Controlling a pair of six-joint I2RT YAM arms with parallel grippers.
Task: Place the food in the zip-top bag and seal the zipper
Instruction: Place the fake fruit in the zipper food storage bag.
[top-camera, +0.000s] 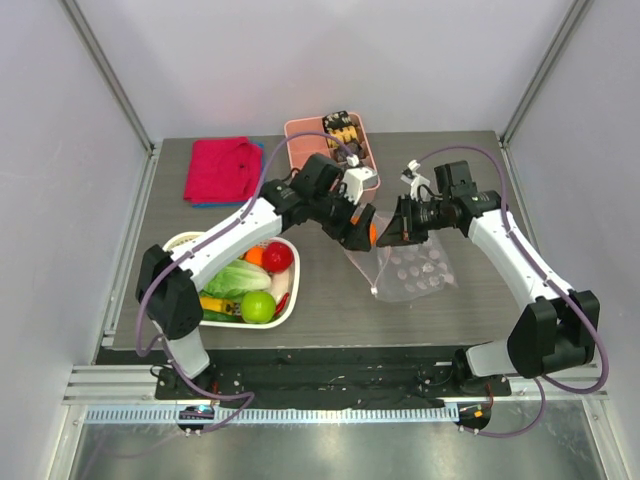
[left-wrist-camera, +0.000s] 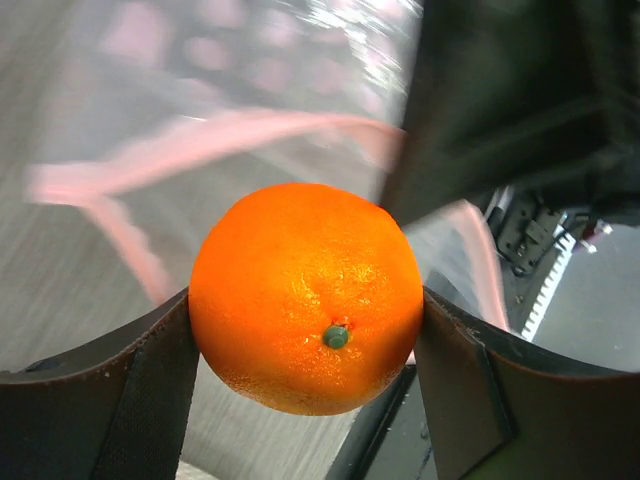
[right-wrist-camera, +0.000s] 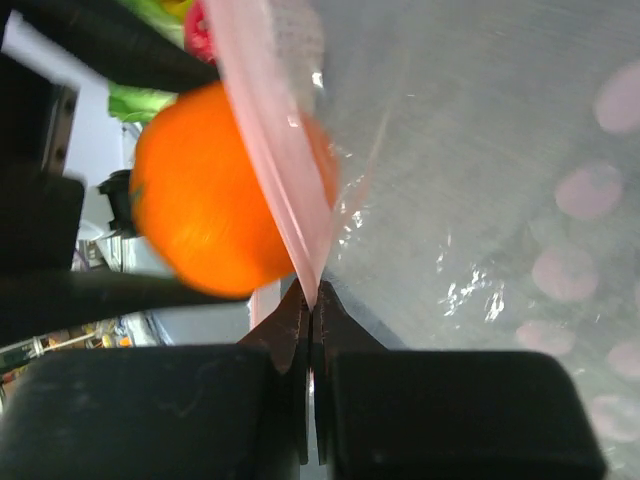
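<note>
- Holding an orange (left-wrist-camera: 305, 298) in the left gripper (left-wrist-camera: 305, 335): one finger (left-wrist-camera: 150, 380) on each side at its widest part, jaws wide and closed on the fruit, stem dot facing the wrist camera.
- Bag (right-wrist-camera: 480, 150) mouth is just beyond the left fingertips. The pink zipper (left-wrist-camera: 230, 140) strip curves open right behind the orange.
- Right gripper (right-wrist-camera: 312, 300) is fully closed and pinches one lip of the zipper strip at its fingertips, holding it up. The orange sits just across that lip from the right fingers.
- The rest of the bag trails away from the right fingers, low towards the table.
- Handling, my read: the orange is rigid, round, light and a bit slick. A grip across the middle is right; off-centre it could squirt out.
- Bag film looks thin, floppy and slippery. Only the strip is stiff enough to take hold of, so pinch there.
- Risk: the orange catches the free lip and shoves the bag along instead of going in.
- Other food, lettuce (top-camera: 235, 278), green apple (top-camera: 258, 306) and red fruit (top-camera: 278, 257), lies in the white basket (top-camera: 180, 243), well apart from both sets of fingers.
</note>
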